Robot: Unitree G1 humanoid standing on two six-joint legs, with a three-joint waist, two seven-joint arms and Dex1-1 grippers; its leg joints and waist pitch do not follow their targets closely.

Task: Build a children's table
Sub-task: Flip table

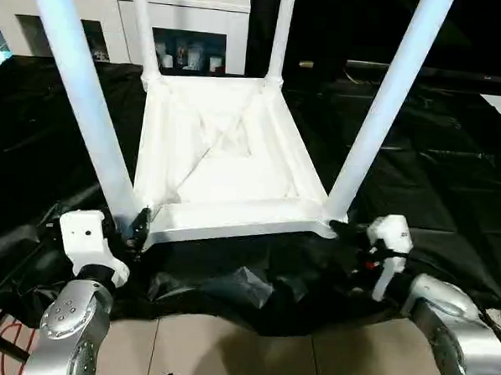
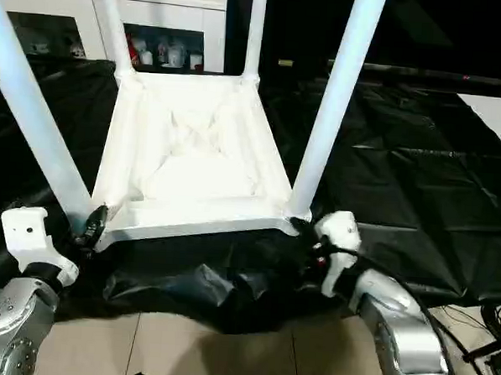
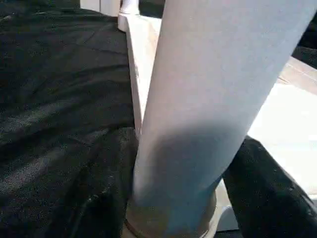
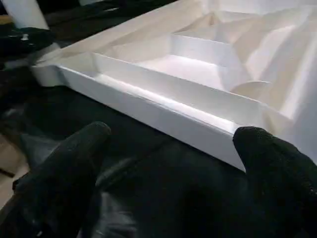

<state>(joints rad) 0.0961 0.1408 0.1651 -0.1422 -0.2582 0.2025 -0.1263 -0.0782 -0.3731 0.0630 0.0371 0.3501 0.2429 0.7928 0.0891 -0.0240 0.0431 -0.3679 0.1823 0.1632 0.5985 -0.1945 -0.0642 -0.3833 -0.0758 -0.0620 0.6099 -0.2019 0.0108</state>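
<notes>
Head view: the table (image 1: 226, 165) sat upside down on black cloth (image 1: 452, 181), legs up, grippers at its near corners. Left wrist: left gripper (image 3: 183, 198) hugged a leg (image 3: 208, 99). Right wrist: right gripper (image 4: 168, 163) was spread wide beside the table's edge.

Upturned children's table (image 2: 192, 172) on black sheet (image 2: 419, 179), four legs up; grippers at near corners

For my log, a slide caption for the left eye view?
Upturned table, four legs socketed, one end effector at each near corner: left, right.
</notes>
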